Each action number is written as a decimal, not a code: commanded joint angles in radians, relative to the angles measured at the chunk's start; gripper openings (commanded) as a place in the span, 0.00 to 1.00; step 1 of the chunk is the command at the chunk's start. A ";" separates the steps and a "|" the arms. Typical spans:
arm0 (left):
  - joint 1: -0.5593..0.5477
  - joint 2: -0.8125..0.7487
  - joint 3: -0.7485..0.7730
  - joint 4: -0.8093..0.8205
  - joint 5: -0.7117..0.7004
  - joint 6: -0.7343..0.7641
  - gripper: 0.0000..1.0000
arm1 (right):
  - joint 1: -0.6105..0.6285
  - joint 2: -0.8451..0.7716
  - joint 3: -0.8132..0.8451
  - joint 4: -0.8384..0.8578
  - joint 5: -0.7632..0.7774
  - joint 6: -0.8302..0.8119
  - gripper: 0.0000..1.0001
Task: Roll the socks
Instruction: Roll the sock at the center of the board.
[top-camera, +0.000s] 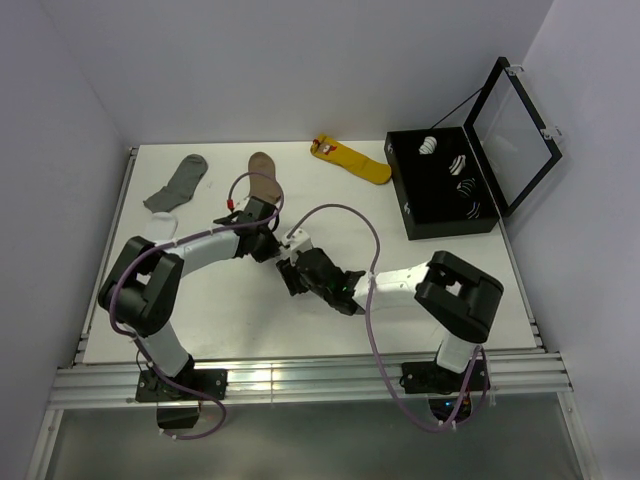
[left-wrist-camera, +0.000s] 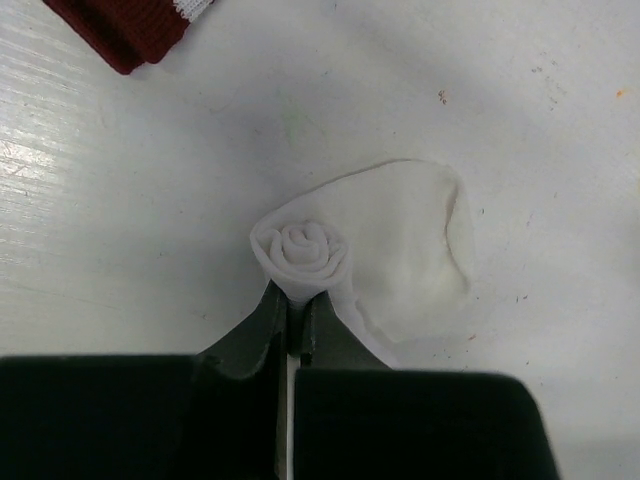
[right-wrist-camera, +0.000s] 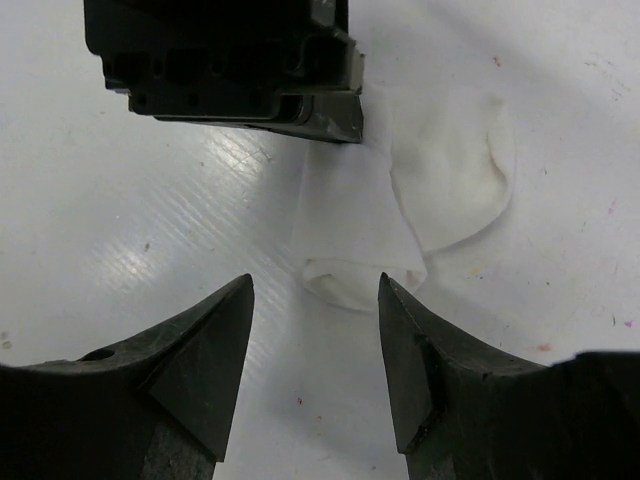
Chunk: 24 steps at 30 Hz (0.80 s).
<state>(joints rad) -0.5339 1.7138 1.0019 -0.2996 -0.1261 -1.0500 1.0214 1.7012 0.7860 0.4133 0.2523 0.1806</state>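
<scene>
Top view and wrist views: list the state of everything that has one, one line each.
white sock: partly rolled, rest lying flat.
left end effector: shut on the white sock's roll.
right end effector: open, holding nothing.
black box: lid open, rolled socks inside.
grey sock: flat, unrolled.
brown sock: flat, unrolled.
yellow sock: flat, unrolled.

The sock being rolled is plain white, the table (top-camera: 240, 320) white, the box (top-camera: 450, 226) black, the grey sock (top-camera: 181, 181) plain.
</scene>
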 joint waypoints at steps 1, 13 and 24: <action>-0.008 0.038 0.013 -0.104 0.003 0.041 0.00 | 0.022 0.049 0.051 0.117 0.080 -0.087 0.61; -0.008 0.047 0.018 -0.099 0.040 0.061 0.00 | 0.037 0.187 0.142 0.130 0.145 -0.145 0.59; -0.006 0.030 0.004 -0.075 0.066 0.048 0.00 | 0.017 0.221 0.168 0.007 0.071 -0.075 0.32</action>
<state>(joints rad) -0.5327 1.7256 1.0214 -0.3183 -0.1089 -1.0214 1.0462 1.9251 0.9321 0.4652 0.3794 0.0616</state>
